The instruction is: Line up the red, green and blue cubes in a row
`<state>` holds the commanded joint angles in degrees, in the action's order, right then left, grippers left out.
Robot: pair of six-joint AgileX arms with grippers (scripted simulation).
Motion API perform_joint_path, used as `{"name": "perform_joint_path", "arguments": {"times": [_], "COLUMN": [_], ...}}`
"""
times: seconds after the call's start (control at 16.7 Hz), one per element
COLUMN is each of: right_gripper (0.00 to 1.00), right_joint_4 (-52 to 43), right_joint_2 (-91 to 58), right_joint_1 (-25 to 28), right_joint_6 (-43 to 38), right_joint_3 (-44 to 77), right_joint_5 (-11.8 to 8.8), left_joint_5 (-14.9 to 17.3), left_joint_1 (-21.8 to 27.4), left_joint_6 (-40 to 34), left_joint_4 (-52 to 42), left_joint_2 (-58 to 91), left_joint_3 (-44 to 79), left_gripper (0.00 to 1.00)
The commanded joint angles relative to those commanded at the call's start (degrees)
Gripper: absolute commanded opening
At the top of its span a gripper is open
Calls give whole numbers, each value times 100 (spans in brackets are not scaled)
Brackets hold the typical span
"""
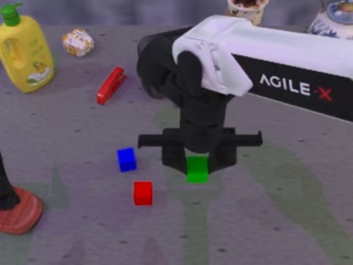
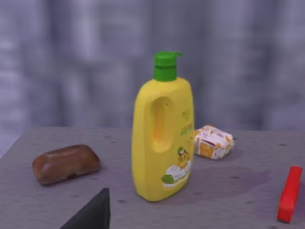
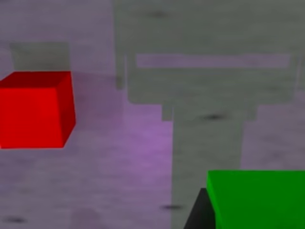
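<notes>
Pincer (image 1: 197,161) of the right arm hangs over mid-counter (image 1: 276,221), its fingers pinching the green cube (image 1: 197,169). Red cube (image 1: 143,193) lies to that cube's left and a little nearer the front edge, apart from it; blue cube (image 1: 126,159) sits just behind the red, not touching. Left arm (image 1: 5,187) is parked at the left edge; whether its pincer is spread I cannot tell.

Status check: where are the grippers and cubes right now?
Right gripper shut on green cube, mid-table. Left arm parked at table's left edge. Red cube and blue cube lie left of it, apart. Nothing in the way.
</notes>
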<state>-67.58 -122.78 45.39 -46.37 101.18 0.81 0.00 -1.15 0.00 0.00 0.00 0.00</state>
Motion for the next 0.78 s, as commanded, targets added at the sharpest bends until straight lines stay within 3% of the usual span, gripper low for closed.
{"name": "perform_joint_path", "arguments": {"times": [0.42,0.72,0.78], "right_gripper": [0,0,8], "right_joint_4": [1237,1376,1376], "right_joint_2": [-331,-384,-384], "right_joint_1": [22,38,38], "right_joint_6": [-21,-18,-18], "right_joint_3": [-865,-978,-978], "right_joint_5": [10,14,14], "left_joint_5": [0,0,0], "left_joint_1": [0,0,0], "left_joint_6": [0,0,0], "left_joint_4": [0,0,0], "left_joint_2": [0,0,0], "left_joint_3": [0,0,0], "left_gripper": [100,100,100]}}
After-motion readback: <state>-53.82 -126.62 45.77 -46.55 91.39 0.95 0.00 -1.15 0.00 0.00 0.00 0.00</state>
